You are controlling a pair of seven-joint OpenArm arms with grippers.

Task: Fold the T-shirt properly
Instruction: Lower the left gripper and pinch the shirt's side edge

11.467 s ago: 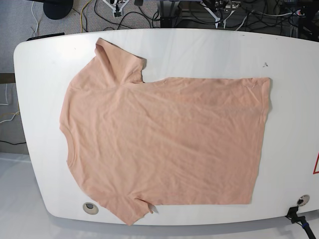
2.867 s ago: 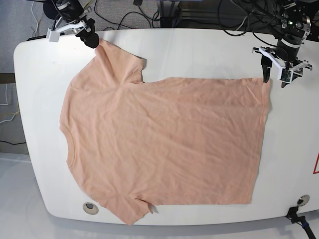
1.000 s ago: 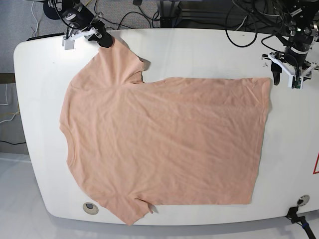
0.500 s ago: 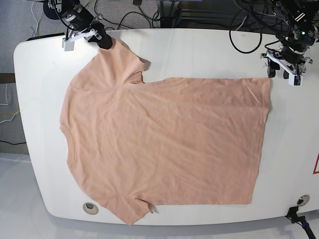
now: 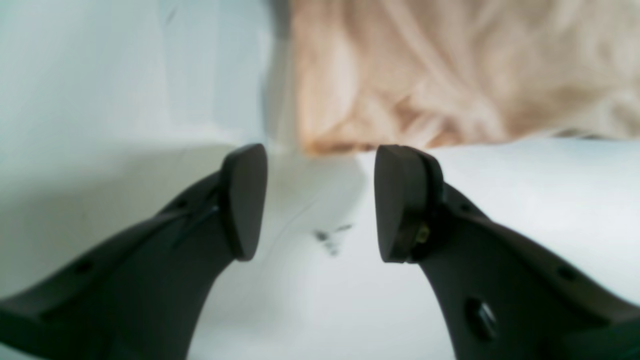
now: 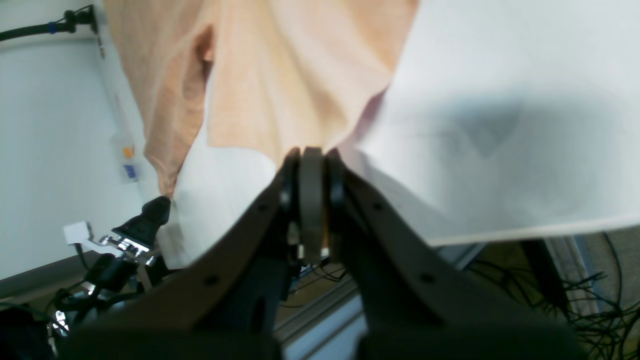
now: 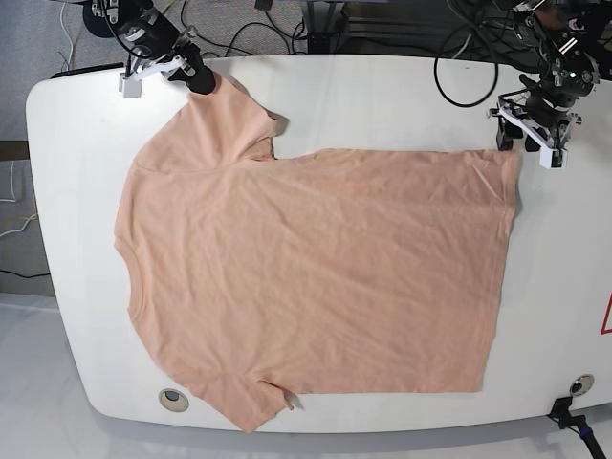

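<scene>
The peach T-shirt (image 7: 316,268) lies spread flat on the white table (image 7: 382,96), neck to the left and hem to the right. My right gripper (image 7: 201,79) is at the far sleeve's tip. In the right wrist view it (image 6: 312,167) is shut on the edge of the sleeve (image 6: 280,75), which rises slightly off the table. My left gripper (image 7: 523,145) is open at the hem's far right corner. In the left wrist view its fingertips (image 5: 320,200) straddle empty table just short of that corner (image 5: 340,140).
Cables and stands lie behind the table's far edge (image 7: 287,29). There is a round grommet hole near the front left edge (image 7: 173,398) and another at the front right (image 7: 580,384). A small dark mark on the table shows between the left fingers (image 5: 330,237).
My left gripper has moved left, up to the hem's far corner, still open. My right gripper has stayed shut on the sleeve tip.
</scene>
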